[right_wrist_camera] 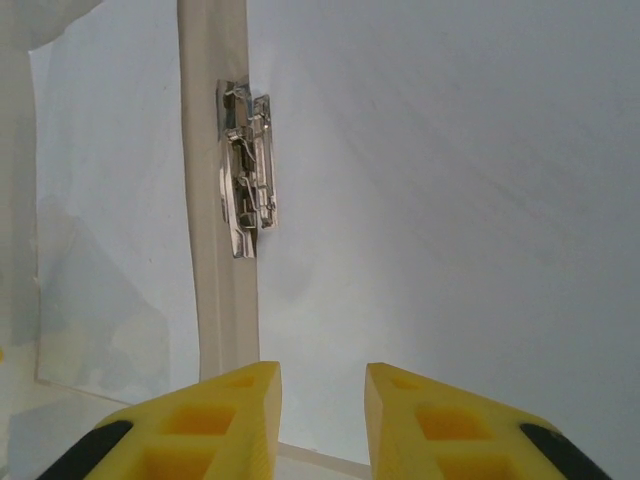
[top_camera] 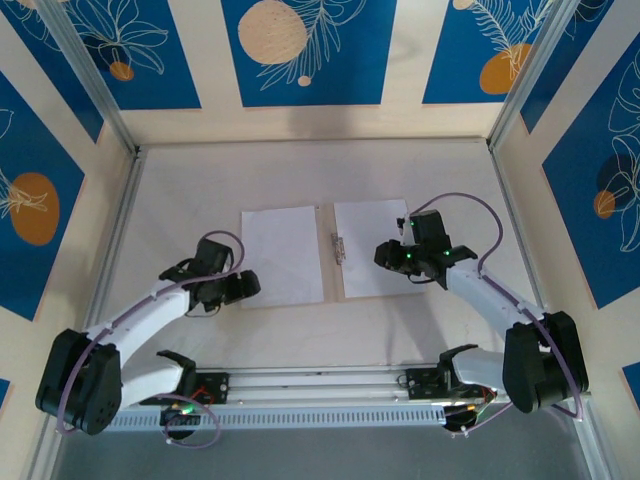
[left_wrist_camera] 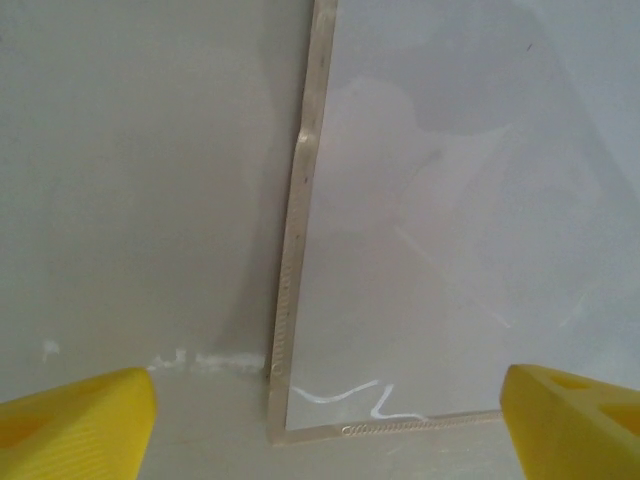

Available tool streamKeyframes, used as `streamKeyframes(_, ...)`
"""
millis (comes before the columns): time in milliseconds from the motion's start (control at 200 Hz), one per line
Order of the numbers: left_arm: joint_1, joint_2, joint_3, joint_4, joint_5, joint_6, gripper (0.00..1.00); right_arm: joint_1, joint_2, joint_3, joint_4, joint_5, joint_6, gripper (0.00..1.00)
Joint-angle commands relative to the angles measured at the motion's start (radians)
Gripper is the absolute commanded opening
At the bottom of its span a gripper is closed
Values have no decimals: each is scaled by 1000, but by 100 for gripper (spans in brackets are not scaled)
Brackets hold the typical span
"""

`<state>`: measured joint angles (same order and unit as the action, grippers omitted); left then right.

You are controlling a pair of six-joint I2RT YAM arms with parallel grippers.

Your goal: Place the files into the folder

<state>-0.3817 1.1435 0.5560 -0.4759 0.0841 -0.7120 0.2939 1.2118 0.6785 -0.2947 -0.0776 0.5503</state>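
Note:
The tan folder [top_camera: 328, 275] lies open and flat mid-table, with a white file on each half: one on the left half [top_camera: 283, 255], one on the right half [top_camera: 372, 245]. A metal clip [top_camera: 338, 248] sits by the spine. My left gripper [top_camera: 240, 288] hovers at the left file's near left corner, wide open; the left wrist view has its yellow fingers [left_wrist_camera: 75, 425] far apart over the folder's corner [left_wrist_camera: 275, 430] and the file [left_wrist_camera: 450, 200]. My right gripper [top_camera: 385, 258] is over the right file [right_wrist_camera: 450, 200], slightly open and holding nothing, near the clip [right_wrist_camera: 245, 170] and spine [right_wrist_camera: 215, 280].
Metal frame rails [top_camera: 115, 250] and blue patterned walls [top_camera: 30, 190] close in the table on three sides. The arm bases sit on a rail [top_camera: 320, 395] along the near edge. Bare tabletop [top_camera: 320, 170] stretches behind the folder.

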Motion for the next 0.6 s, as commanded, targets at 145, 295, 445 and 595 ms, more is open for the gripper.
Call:
streamKeyframes(145,6,-13,-54,17,121,-51,72,-16,13,-19,39,-44,-9,30)
streamKeyframes(295,6,-38,-82,20,135,-68,62,-21,35,-8,33,-48,6,30)
streamKeyframes(445,6,-36,-99,35,144,-72,56,-25,56,8,19,-50,13,30)
streamKeyframes(595,6,-29,-114,69,169,-84,51,-29,66,13,12,-51,18,30)
